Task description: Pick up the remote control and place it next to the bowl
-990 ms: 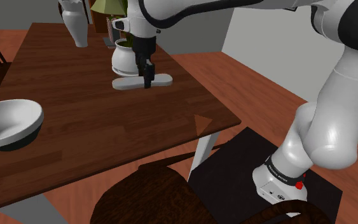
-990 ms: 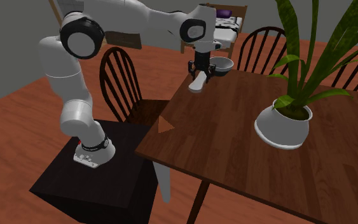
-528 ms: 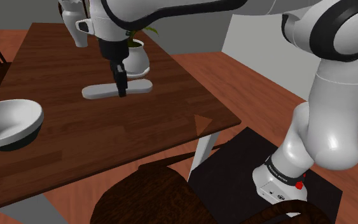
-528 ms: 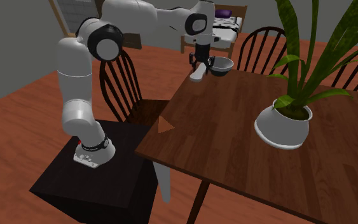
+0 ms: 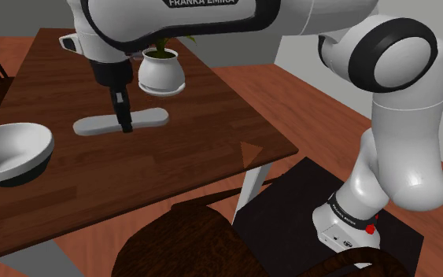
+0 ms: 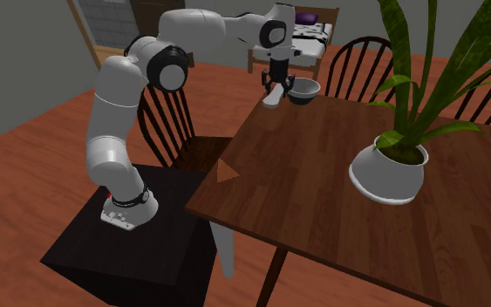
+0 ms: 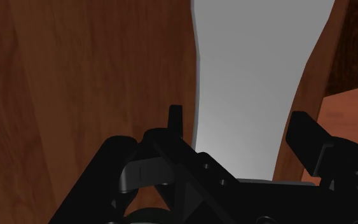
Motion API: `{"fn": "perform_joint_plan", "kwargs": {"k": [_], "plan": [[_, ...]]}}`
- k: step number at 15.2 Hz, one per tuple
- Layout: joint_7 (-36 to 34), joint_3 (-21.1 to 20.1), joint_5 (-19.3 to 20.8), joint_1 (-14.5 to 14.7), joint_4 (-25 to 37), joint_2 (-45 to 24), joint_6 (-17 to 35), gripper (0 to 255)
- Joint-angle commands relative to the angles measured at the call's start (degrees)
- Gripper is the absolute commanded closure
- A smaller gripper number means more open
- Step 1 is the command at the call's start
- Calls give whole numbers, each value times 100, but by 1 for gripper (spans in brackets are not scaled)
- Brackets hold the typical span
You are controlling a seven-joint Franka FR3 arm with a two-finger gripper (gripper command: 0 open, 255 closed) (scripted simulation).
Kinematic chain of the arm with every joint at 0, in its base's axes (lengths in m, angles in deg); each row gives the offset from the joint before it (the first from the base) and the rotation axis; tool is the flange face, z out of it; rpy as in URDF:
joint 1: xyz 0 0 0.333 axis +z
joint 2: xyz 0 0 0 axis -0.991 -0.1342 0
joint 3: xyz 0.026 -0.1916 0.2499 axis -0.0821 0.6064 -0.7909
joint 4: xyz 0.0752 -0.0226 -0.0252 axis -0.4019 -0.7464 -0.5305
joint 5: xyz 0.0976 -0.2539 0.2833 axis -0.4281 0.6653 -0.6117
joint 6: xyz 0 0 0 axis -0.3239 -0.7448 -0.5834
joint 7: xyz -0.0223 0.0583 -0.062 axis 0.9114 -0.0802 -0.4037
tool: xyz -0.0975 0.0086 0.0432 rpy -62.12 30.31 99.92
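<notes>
Step in hand: carry. The pick looks done and the place is not yet done.

- Remote (image 5: 150, 119): a long, flat, pale grey slab with rounded ends. The jaws grip it across its middle, and it lies level and crosswise to the black fingers (image 7: 175, 121). In the wrist view the fingers stand narrow against its two long edges, with wood grain beyond. It appears to ride just clear of the table (image 5: 172, 165), but I cannot tell by how much.
- Position in the shoulder view: the remote sits mid-table. It is right of and a little farther off than the bowl (image 5: 42, 153), with bare wood between them. It is near the white plant pot (image 5: 161, 73) behind it but not touching.
- Bowl: white inside and dark outside, at the near left of the table in the shoulder view. In the second exterior view it is at the table's far corner, and there the remote (image 6: 271, 101) shows just left of the bowl (image 6: 303, 90).
- Arm (image 5: 212, 16): it stretches across the top of the shoulder view, with the wrist pointing straight down.

Next move, as I judge it:
- Close the remaining gap toward the bowl.
- Lower until the slab rests flat on the wood just beside the bowl's wall, then spread the jaws.
- Take care that the long end nearest the bowl does not strike its rim. The remote overhangs the fingers well on both sides.
- Keep it level so it lands flat and not on one tip.
</notes>
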Motion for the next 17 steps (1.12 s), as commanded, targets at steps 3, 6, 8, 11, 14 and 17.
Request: {"fn": "perform_joint_plan", "kwargs": {"k": [3, 6, 8, 11, 14, 17], "plan": [[-12, 5, 5, -15, -278, -10, 293, 255], [-23, 8, 10, -24, -495, -19, 519, 255], [-30, 11, 15, -29, -628, -33, 665, 255], [-42, 16, 24, -35, -811, -64, 878, 255], [-54, 21, 35, -39, -975, -108, 1085, 255], [-66, 28, 47, -41, -1122, -162, 1286, 255]]}}
